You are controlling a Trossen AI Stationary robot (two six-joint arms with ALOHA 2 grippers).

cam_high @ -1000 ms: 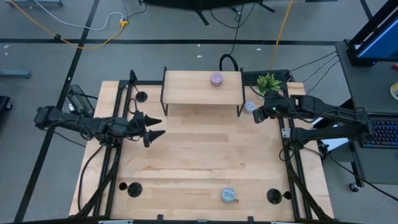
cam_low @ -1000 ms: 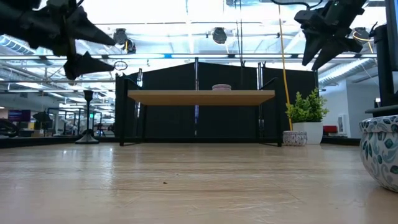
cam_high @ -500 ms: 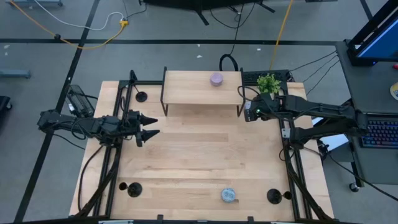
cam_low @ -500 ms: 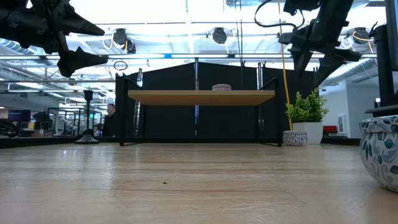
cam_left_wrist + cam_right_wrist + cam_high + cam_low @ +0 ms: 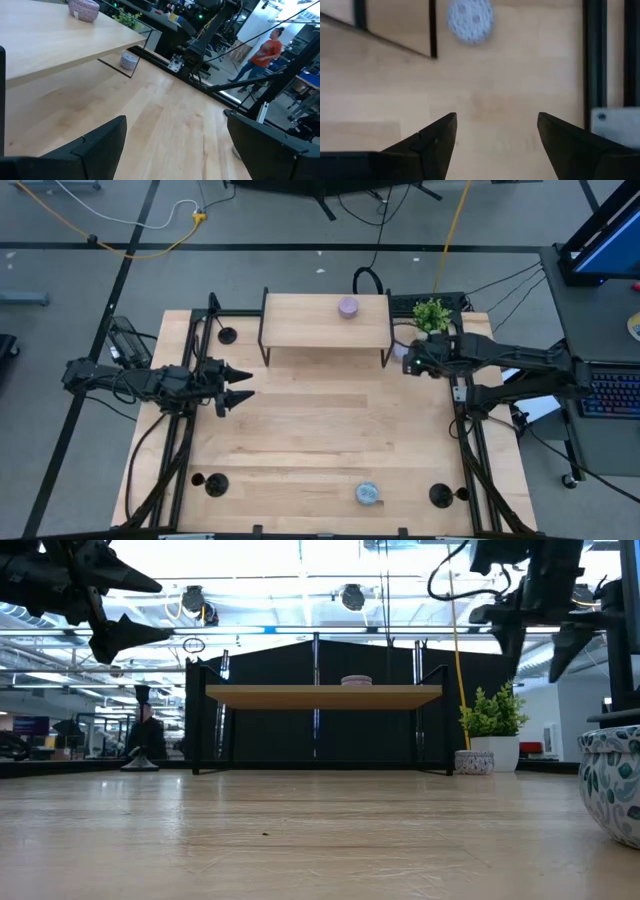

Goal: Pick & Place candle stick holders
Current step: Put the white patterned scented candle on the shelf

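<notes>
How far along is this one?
Nothing looks done: the back-left holder, front-left holder and front-right holder all stand at the table's edges. Nothing is in hand: the left gripper and right gripper are open and empty. All three picks are left.

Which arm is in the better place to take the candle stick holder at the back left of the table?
Left. The left gripper hangs open on that side, near the candle stick holder. The right gripper, also open, is past the far end of the shelf, by the plant.
</notes>
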